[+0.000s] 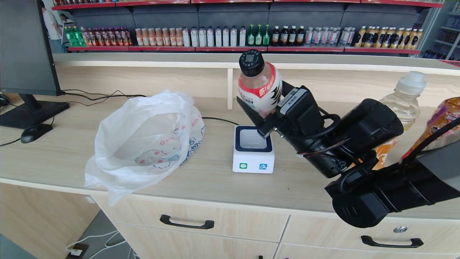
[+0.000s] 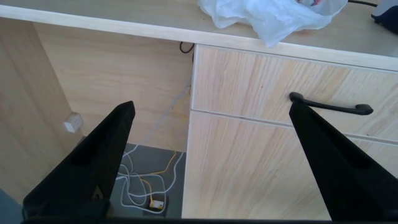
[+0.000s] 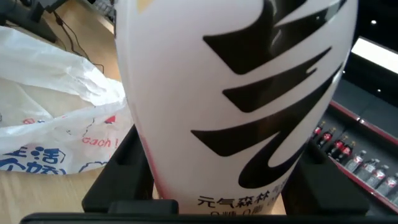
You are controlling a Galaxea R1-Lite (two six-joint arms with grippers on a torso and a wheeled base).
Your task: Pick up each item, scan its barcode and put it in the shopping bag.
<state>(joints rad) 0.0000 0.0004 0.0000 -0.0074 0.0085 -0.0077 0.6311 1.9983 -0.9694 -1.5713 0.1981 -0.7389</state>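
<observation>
Clamping the bottle (image 1: 259, 84) between the fingers of the right gripper (image 1: 265, 108) just above the scanner (image 1: 253, 154), probably to present its barcode, with the shopping bag (image 1: 143, 140) at the scanner's nine o'clock and the left gripper (image 2: 211, 165) spread wide, empty.

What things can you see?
drink bottle: 1, white, red and black, above the scanner
scanner: 1, white and blue, on the counter
shopping bag: 1, see-through, left of the scanner
clear bottle: 1, white cap, counter's right end
orange item: 1, counter's far right
monitor: 1, black, counter's left end
mouse: 1, black, by monitor
shelf bottles: many, mixed colours, back wall
left gripper: 1, black, open, by the drawers
right gripper: 1, black, holding the drink bottle
</observation>
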